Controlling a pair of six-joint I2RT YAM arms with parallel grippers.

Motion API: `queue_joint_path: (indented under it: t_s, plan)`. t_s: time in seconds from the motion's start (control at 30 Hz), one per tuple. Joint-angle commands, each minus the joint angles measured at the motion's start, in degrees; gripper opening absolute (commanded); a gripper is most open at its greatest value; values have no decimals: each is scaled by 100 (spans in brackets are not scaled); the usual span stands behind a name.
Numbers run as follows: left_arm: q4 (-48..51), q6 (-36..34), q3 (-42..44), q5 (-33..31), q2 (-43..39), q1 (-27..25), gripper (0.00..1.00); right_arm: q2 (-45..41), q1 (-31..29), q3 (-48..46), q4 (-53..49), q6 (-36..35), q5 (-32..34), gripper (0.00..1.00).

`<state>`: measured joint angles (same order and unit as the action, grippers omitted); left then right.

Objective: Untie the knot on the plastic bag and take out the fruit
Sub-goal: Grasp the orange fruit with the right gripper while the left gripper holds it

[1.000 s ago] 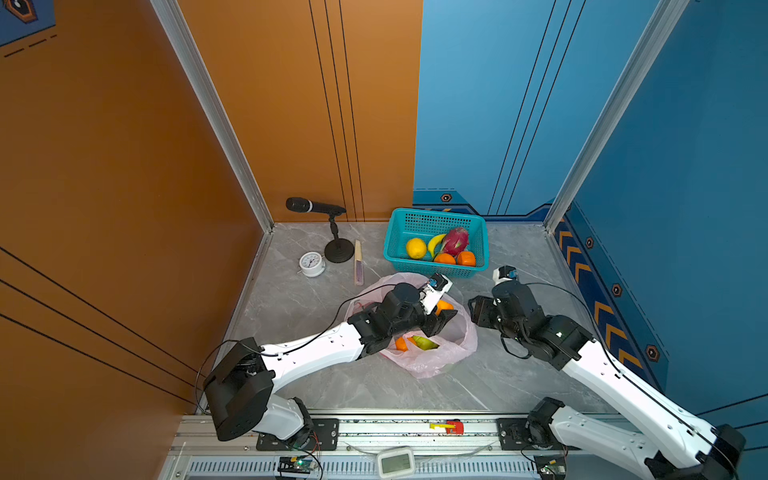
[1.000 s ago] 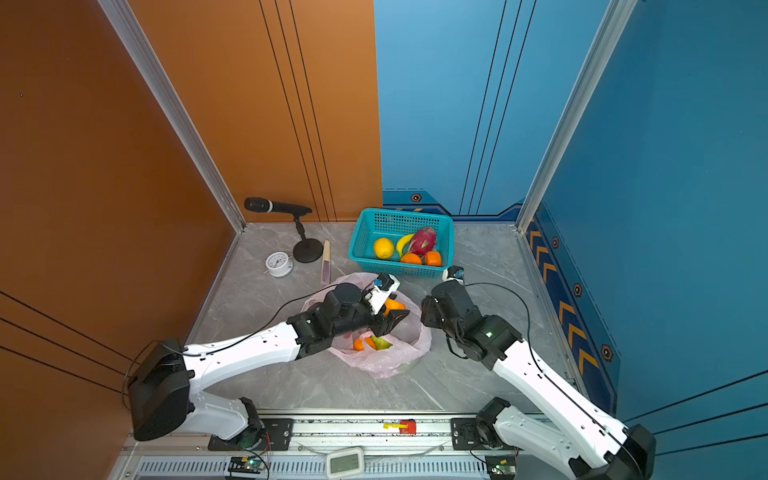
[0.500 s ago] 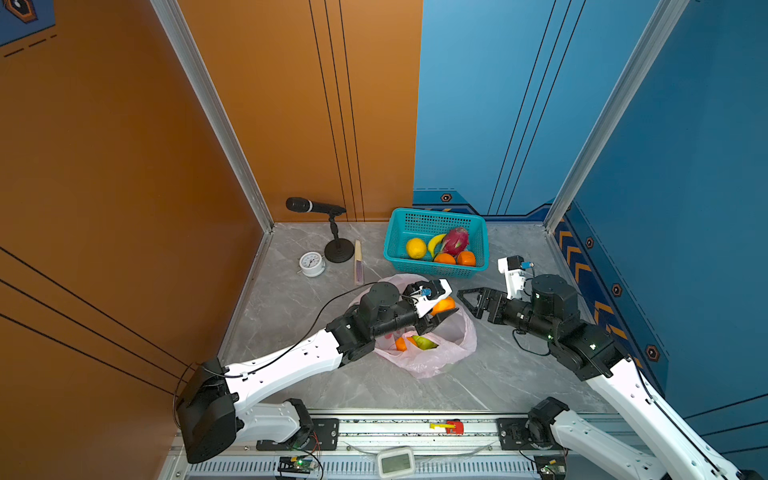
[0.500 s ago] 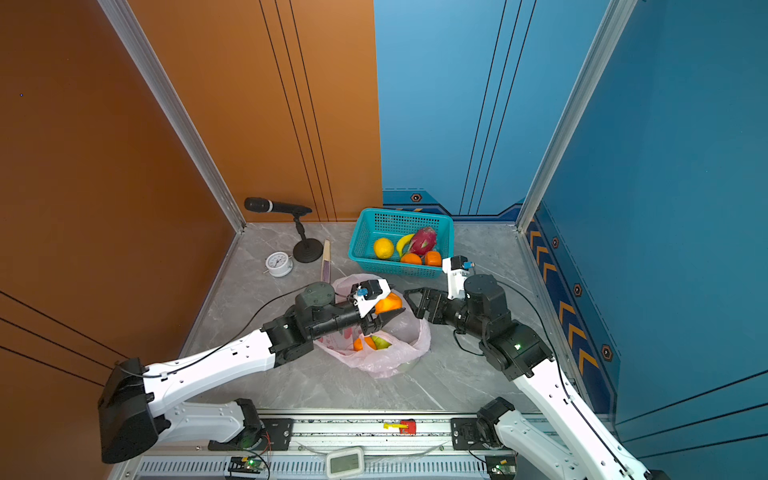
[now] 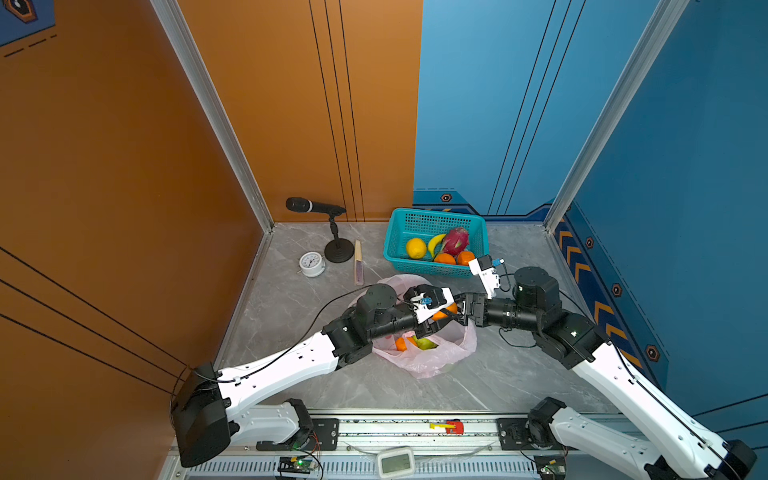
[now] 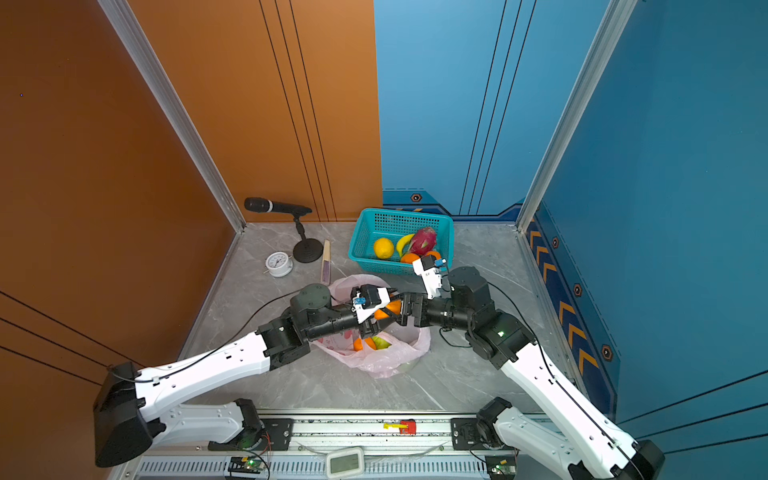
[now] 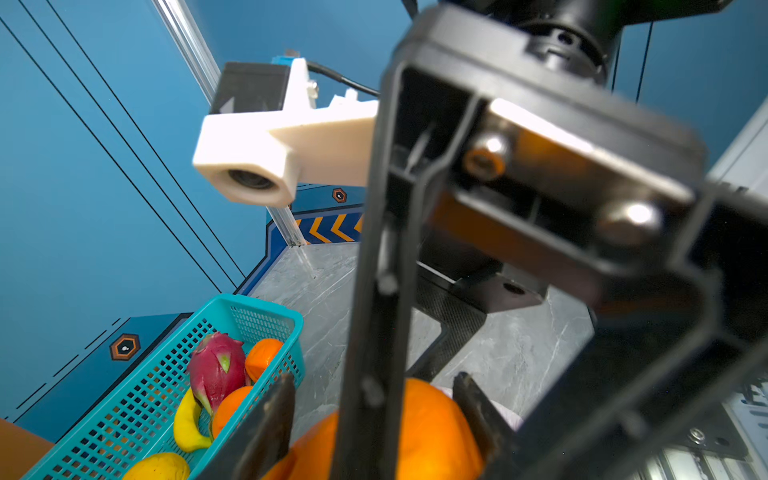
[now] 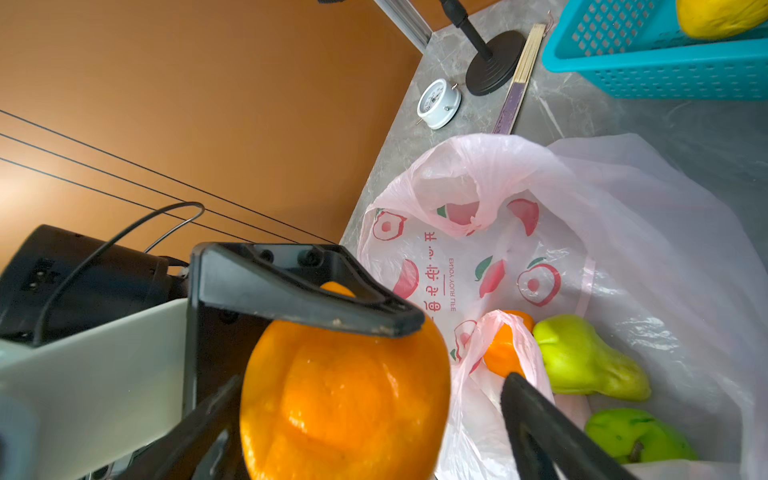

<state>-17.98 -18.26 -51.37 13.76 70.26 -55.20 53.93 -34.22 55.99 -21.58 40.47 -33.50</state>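
Orange and blue wall panels enclose a grey marbled tabletop (image 5: 498,386). At its middle lies the plastic bag (image 5: 436,359), mouth gaping; no tied knot is to be seen. Just beyond it, at the far side, stands a teal basket (image 5: 432,212) carrying a yellow citrus (image 5: 416,248), a banana (image 5: 434,243), a dragon fruit (image 5: 455,240) and two oranges (image 5: 444,258).

Above the bag's right half the left gripper (image 6: 384,312) is clamped on an orange (image 6: 393,308). Opposite, the right gripper (image 5: 459,312) faces it nose to nose, jaws spread wide to either side of that orange; contact cannot be confirmed.

Handling, as judged: the orange is firm, round and smooth-skinned. It is light enough for one gripper but liable to roll out of a shallow pinch. Take it across its widest girth, crosswise to the present hold. The bag film is thin, limp and clingy, and may lift with any fruit.

View differences: only the right wrist view opens the bag's interior. It shows a green pear (image 8: 582,361), a round green fruit (image 8: 636,436) and a second orange (image 8: 505,347) half under a fold of film. The left wrist view shows the basket's contents plainly but almost nothing of the bag. Only the top views show how the arms meet.
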Motion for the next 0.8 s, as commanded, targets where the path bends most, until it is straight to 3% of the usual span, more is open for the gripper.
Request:
queue_joint_path:
  t_s: [0.0,0.27,0.57,0.77]
  plan:
    - [47,-184,-48,167,-138,-95,44,125,-80,176,214,-74,-1,87]
    - [298,-216,-116,-347,-144,-173,46,249,-129,132,499,12,76,51]
    - [574,11,-31,-1574,-272,-196,83,246,151,171,586,114,324,43]
    - [719,77,81,-2019,-549,-173,94,256,460,218,729,187,376,42]
